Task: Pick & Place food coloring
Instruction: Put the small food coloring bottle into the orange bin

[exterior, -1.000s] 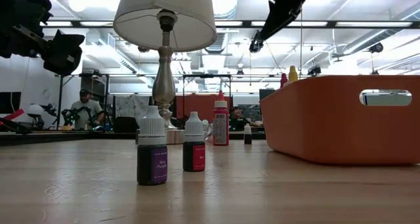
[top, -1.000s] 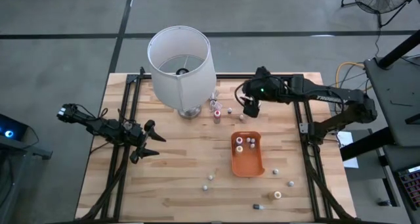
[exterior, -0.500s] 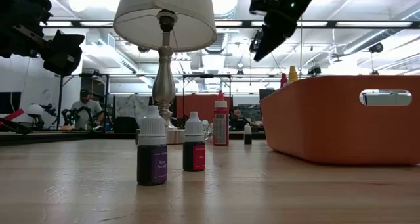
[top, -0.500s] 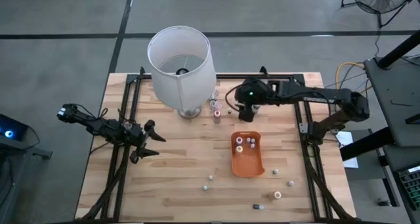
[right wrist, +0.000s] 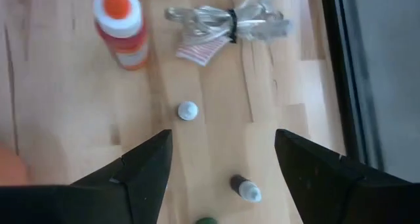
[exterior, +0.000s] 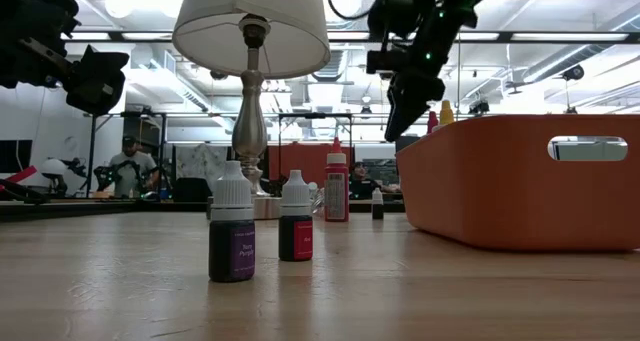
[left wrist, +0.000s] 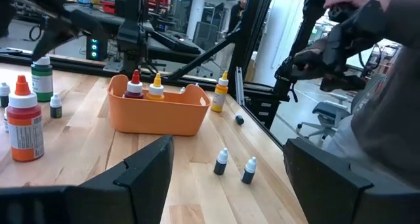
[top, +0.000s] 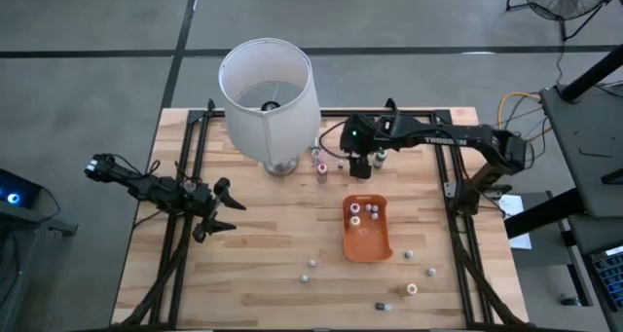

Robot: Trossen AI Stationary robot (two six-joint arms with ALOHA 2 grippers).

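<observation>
The right claw (top: 358, 166) has swung in from the bench's (top: 263, 264) far right toward the lamp (top: 268, 89), fingers spread and holding nothing, now hanging above small food coloring bottles (right wrist: 188, 110) near the lamp's base. Several more bottles stand in the orange tray (top: 367, 239). The left claw (top: 222, 207) waits spread over the left side.

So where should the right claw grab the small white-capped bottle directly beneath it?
By the cap of the white-capped bottle, from straight above. It stands upright and clear of the red bottle and cable bundle, and the open right claw already looks down on it.
</observation>
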